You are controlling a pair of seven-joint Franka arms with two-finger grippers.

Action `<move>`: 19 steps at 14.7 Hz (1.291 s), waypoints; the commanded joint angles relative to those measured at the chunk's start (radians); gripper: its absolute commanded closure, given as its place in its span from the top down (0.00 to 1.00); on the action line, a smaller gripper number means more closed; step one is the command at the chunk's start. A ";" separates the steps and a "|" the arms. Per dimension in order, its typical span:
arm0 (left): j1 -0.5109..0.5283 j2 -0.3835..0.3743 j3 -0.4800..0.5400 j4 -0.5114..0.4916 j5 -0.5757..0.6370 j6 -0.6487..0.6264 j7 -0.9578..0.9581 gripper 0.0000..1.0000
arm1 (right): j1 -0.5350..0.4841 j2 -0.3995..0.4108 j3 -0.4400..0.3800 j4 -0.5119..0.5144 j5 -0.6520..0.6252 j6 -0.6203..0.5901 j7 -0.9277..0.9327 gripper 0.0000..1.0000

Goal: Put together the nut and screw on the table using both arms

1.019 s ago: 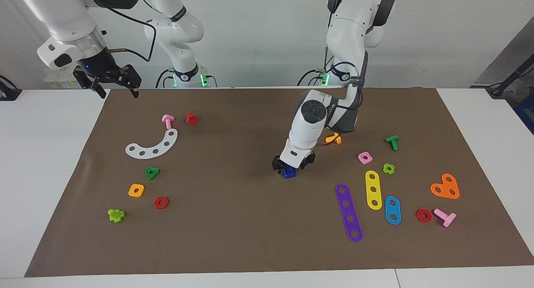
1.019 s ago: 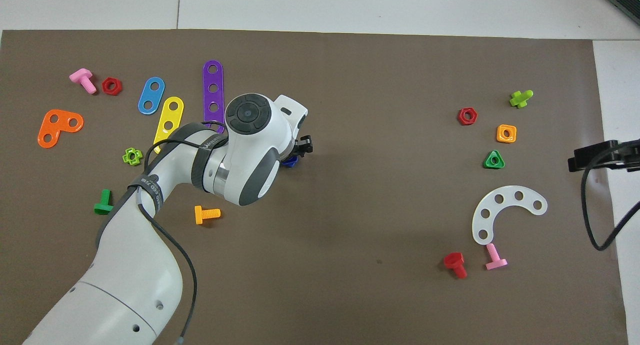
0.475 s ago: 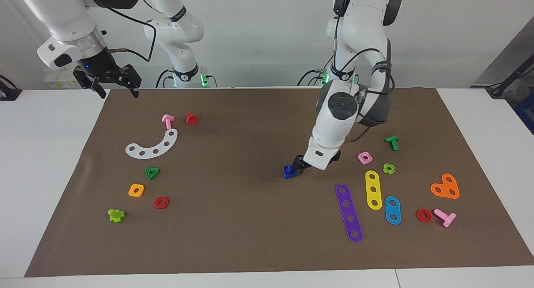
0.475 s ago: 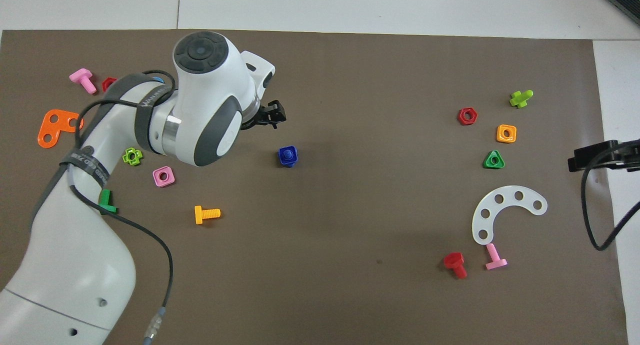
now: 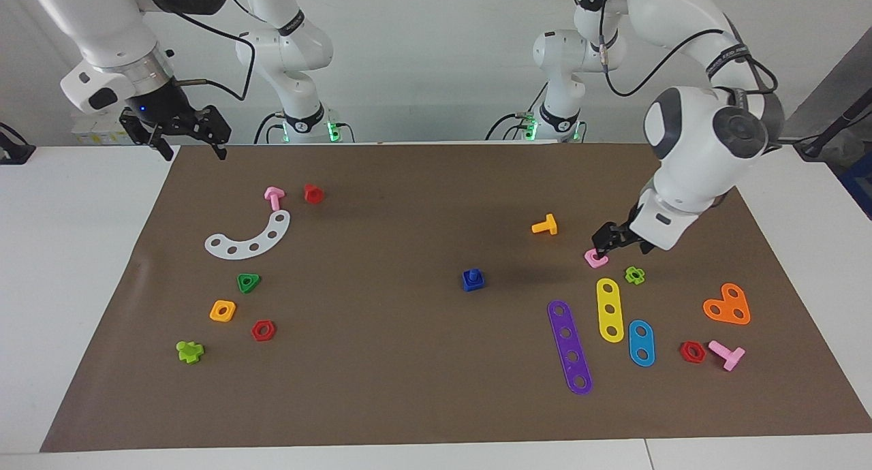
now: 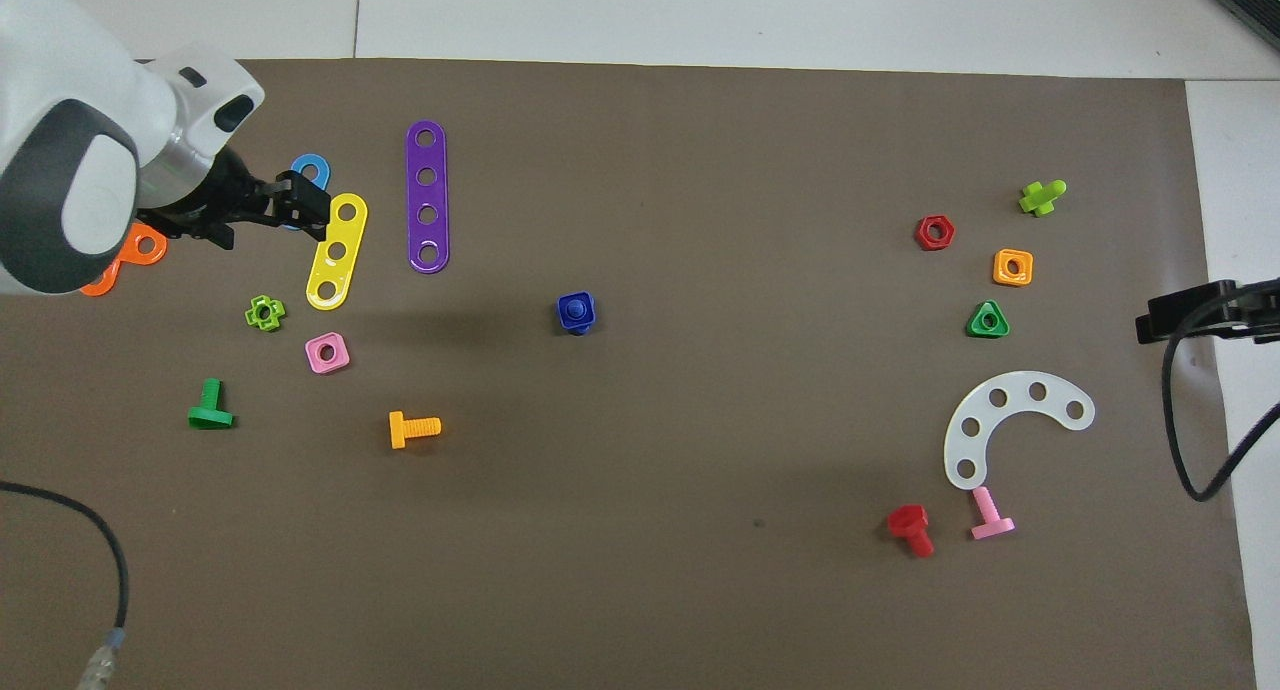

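A white wall backs a white table [image 5: 82, 265] covered largely by a brown mat [image 5: 381, 381], scattered with coloured toy parts. Near the mat's middle the dark-blue nut [image 5: 473, 280] sits with the dark-blue screw [image 6: 576, 310] standing in its hole, no jaws touching either. The left gripper [image 5: 611, 239] hangs well apart from the pair, toward the left arm's end of the table, its tips over the pink square nut [image 5: 596, 257], beside the yellow strip [image 5: 610, 309]; its jaws are spread wide. The right gripper [image 5: 185, 135] waits raised over the mat's corner at the right arm's end, jaws spread wide and holding nothing.
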 commanded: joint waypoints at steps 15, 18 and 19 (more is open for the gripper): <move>0.013 -0.317 -0.009 -0.146 0.064 -0.085 0.038 1.00 | -0.003 -0.022 0.009 -0.021 -0.005 -0.008 0.018 1.00; 0.024 -0.327 0.015 -0.154 0.064 -0.111 0.040 1.00 | -0.003 -0.022 0.009 -0.021 -0.005 -0.008 0.019 1.00; 0.028 -0.329 0.018 -0.158 0.064 -0.117 0.046 1.00 | -0.003 -0.022 0.008 -0.021 -0.005 -0.008 0.019 1.00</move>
